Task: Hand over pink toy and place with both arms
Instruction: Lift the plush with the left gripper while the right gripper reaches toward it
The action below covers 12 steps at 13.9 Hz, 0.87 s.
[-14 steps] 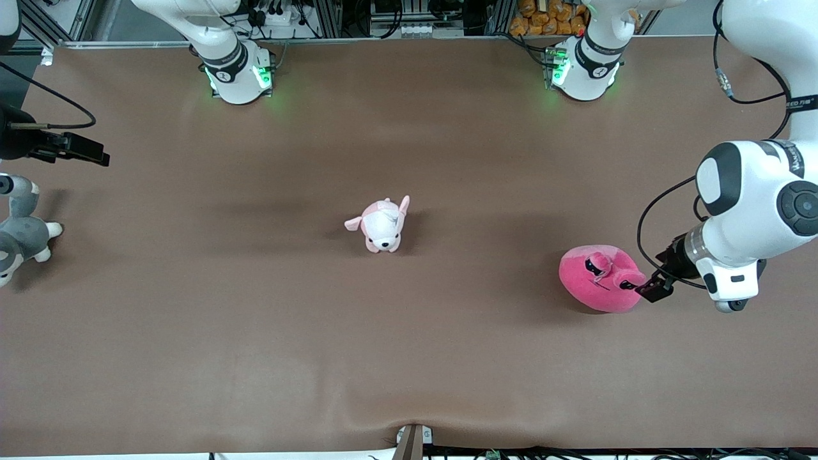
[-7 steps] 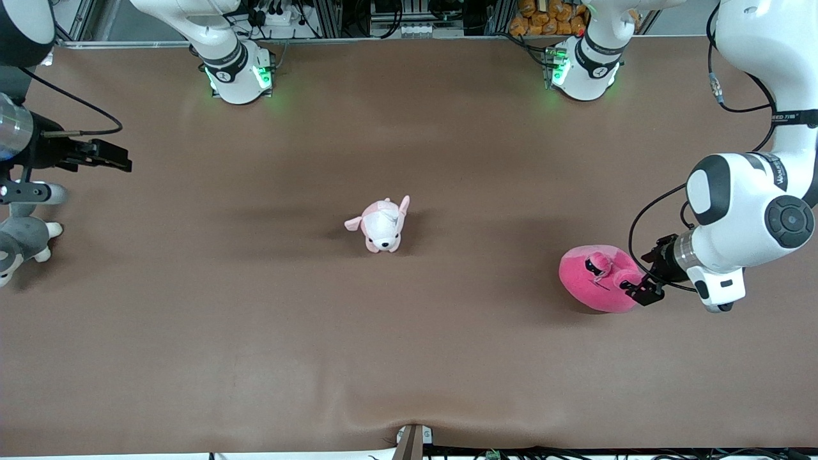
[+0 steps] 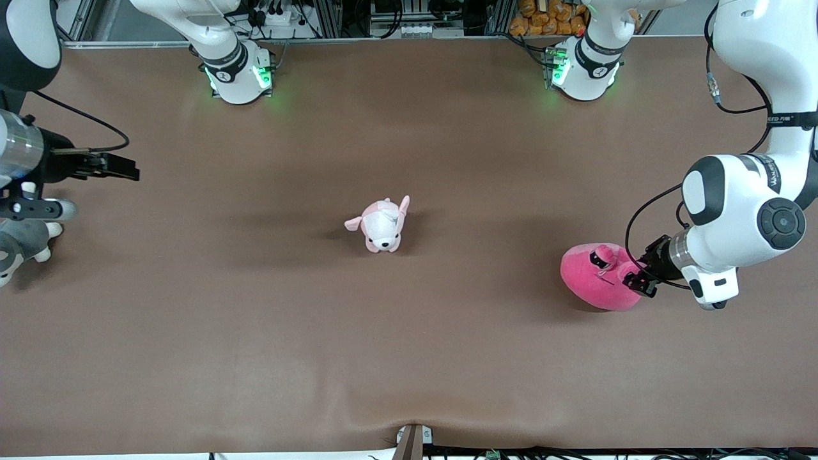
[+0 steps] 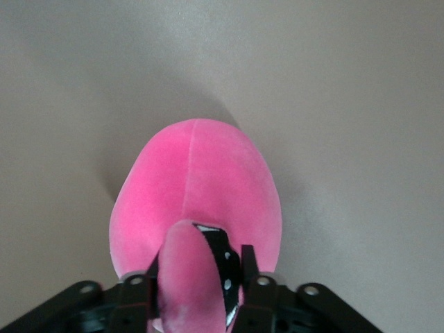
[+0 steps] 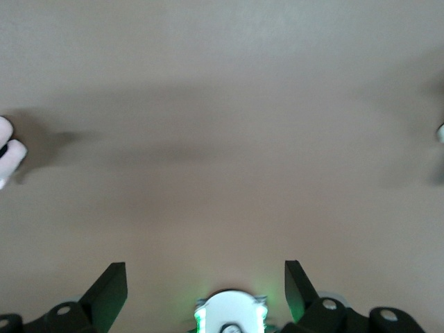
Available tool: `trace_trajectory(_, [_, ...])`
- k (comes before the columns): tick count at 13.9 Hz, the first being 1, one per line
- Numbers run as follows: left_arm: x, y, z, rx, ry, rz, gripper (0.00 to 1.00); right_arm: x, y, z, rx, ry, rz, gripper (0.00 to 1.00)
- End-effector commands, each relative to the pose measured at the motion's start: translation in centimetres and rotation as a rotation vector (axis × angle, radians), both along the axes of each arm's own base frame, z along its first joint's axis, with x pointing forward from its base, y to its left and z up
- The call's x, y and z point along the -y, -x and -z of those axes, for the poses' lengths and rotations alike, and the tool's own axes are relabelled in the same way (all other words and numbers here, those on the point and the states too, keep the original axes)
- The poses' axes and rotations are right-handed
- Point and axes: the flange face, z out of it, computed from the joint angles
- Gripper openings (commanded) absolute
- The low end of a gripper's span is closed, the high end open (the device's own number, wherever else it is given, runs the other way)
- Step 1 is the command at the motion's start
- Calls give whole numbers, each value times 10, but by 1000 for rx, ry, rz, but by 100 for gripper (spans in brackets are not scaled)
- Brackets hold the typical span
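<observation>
brown table with three plush toys, left pincer clamped on pink toy, right pincer apart

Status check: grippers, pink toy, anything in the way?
Left gripper pinching pink toy by its snout, toy on the table. Right gripper open, moving inward over the table. Puppy plush mid-table.

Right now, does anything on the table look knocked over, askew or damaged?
Nothing stands out. The left gripper pinches the pink toy's snout; the toy sits on the table. The puppy plush stands upright mid-table. The right gripper moves open above the grey-and-white plush.
</observation>
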Motion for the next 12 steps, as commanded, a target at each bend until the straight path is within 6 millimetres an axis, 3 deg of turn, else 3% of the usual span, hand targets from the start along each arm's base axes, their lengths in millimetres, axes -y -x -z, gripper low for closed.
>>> trace_trajectory(1, [1, 2, -17, 29, 32, -65, 0, -14, -7, 14, -69, -17, 144, 100])
trace_trajectory(6, [16, -8, -81, 120, 86, -236, 0, -54, -11, 19, -162, -193, 382, 100])
trace_trajectory(12, [76, -12, -157, 187, 172, -510, 0, -115, -18, 18, -380, -308, 743, 100])
